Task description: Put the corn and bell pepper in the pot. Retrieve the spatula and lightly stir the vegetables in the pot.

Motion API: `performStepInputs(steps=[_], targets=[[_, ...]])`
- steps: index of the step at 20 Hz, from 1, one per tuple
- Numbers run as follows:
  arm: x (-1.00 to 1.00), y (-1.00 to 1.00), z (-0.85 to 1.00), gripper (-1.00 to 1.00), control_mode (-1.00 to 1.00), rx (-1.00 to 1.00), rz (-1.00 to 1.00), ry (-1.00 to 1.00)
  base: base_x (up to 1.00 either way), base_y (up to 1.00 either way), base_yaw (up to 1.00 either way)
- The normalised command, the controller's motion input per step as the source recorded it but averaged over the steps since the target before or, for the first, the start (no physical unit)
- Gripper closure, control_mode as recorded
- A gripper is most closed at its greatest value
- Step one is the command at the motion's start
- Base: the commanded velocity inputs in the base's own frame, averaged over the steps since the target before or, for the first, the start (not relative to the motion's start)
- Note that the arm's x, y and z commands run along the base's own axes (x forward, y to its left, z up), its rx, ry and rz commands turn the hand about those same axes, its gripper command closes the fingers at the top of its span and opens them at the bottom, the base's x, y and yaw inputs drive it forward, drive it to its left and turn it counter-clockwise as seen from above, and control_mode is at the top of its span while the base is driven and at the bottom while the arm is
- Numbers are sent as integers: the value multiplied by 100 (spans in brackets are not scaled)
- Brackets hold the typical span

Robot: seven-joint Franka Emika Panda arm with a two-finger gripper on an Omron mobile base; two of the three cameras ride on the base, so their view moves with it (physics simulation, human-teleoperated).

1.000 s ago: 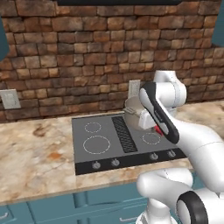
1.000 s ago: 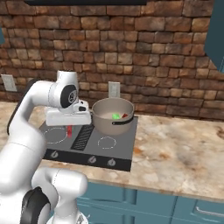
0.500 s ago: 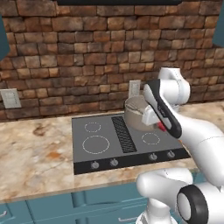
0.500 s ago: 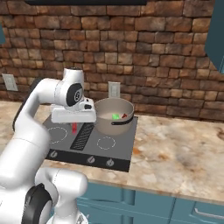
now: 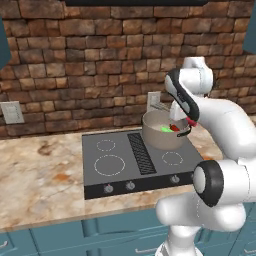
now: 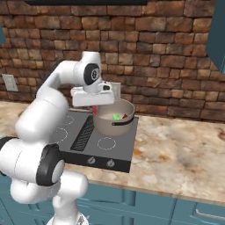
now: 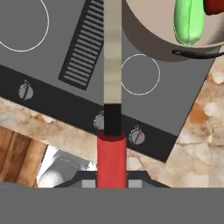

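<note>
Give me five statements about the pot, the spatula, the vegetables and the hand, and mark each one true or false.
1. The pot sits on the cooktop's back right burner. True.
2. The hand is shut on the spatula, gripping its red handle. True.
3. The pot is empty. False: a green piece and a red piece lie inside it.
4. The spatula lies flat on the counter. False: it is held above the cooktop, beside the pot.
5. The pot has a lid on. False: it is open on top.
</note>
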Motion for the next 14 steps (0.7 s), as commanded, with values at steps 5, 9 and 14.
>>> performStepInputs(steps=[5, 9, 14], targets=[[62, -40, 0, 100, -100, -23, 26, 33, 0, 0, 0], [-30, -35, -20, 100, -100, -7, 38, 20, 0, 0, 0], [-54, -48, -23, 100, -100, -2, 17, -11, 0, 0, 0]])
